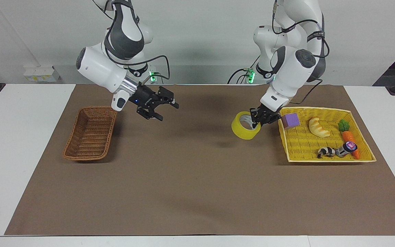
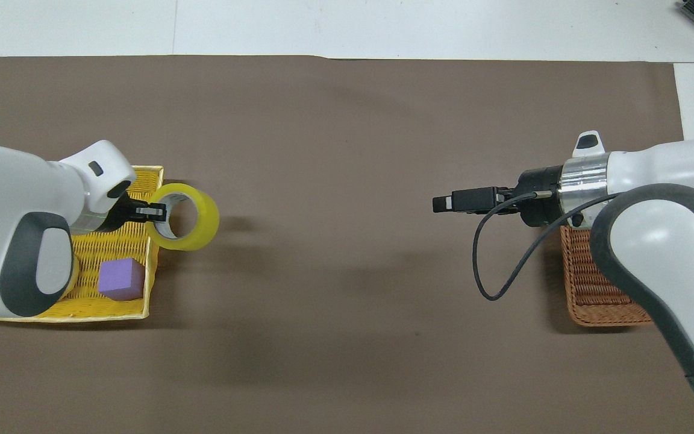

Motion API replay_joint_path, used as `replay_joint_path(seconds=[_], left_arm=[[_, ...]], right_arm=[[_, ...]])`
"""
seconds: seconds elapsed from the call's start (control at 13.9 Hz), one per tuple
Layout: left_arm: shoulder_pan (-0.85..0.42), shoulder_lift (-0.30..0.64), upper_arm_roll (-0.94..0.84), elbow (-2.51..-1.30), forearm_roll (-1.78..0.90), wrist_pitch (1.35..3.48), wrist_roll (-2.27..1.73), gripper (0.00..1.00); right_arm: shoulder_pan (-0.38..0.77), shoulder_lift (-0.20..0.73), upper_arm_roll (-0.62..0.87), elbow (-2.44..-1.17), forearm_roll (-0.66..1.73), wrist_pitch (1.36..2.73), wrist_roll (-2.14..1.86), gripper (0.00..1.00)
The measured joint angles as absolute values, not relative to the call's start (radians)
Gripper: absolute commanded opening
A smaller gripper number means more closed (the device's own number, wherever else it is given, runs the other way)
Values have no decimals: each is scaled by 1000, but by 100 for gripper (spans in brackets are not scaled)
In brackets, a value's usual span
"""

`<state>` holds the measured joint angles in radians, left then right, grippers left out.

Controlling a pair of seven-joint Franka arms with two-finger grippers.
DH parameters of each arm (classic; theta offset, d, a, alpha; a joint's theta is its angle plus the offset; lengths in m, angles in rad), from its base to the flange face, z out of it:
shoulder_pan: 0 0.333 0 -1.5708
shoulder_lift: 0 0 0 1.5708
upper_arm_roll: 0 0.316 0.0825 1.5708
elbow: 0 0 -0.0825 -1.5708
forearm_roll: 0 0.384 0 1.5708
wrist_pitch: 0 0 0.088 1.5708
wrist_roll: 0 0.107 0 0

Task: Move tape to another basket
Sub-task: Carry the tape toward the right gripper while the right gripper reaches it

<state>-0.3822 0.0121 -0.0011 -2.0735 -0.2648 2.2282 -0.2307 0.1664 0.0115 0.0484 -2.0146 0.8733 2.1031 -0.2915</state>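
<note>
The tape (image 1: 244,129), a wide yellow roll with a pale core, hangs in the air over the brown mat just off the yellow tray's edge. My left gripper (image 1: 256,120) is shut on its rim, one finger inside the core. From overhead the tape (image 2: 185,217) and left gripper (image 2: 157,211) sit past the tray's corner. The brown wicker basket (image 1: 89,133) stands empty at the right arm's end, partly hidden under the right arm in the overhead view (image 2: 591,289). My right gripper (image 1: 167,111) hovers open and empty over the mat beside that basket, pointing toward the table's middle (image 2: 443,203).
The yellow tray-basket (image 1: 331,160) at the left arm's end holds a purple cube (image 1: 290,120), a croissant (image 1: 317,127), a toy carrot (image 1: 349,138) and a small black-and-white figure (image 1: 326,152). A brown mat (image 1: 197,178) covers the table between the two baskets.
</note>
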Motion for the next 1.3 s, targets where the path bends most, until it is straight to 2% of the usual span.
replay_joint_path(seconds=[0.51, 0.72, 1.08, 1.23, 1.3], left_arm=[[-571, 30, -1, -2075, -335, 2370, -476, 0], [-613, 39, -2, -2074, -386, 2391, -489, 0], [-640, 39, -3, -2066, -400, 2421, -489, 0], [-643, 39, -3, -2055, -401, 2423, -491, 0], [-644, 40, -3, -2048, -401, 2424, -496, 0]], right_arm=[[296, 11, 51, -2078, 885, 2240, -293, 100], [343, 19, 52, -2107, 942, 2316, -293, 100], [345, 21, 46, -2110, 965, 2325, -300, 100], [346, 28, 46, -2115, 965, 2349, -300, 70], [348, 33, 47, -2116, 965, 2366, -300, 43]])
